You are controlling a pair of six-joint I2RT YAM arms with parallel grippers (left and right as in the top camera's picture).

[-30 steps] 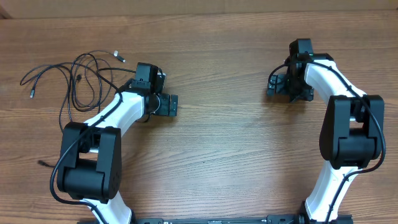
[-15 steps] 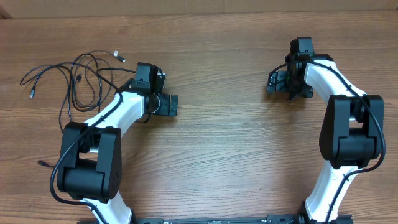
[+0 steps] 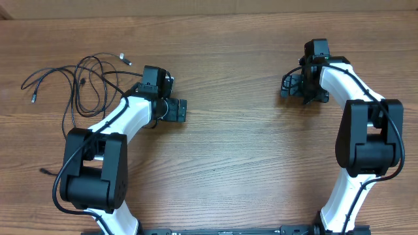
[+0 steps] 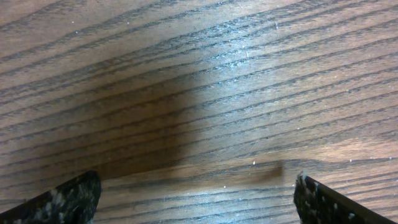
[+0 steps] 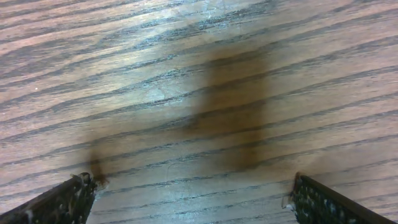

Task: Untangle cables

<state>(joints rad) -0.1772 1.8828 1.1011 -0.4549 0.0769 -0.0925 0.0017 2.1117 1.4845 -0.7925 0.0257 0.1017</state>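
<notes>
Left claw spread wide, holding nothing (right claw likewise).

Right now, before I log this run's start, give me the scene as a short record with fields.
cables: loose tangle on the table, left side, in neither gripper
left gripper: open, empty, to the right of the cables
right gripper: open, empty, right side, far from the cables
wrist views: only bare table between the fingers
untangling: not yet begun
</notes>
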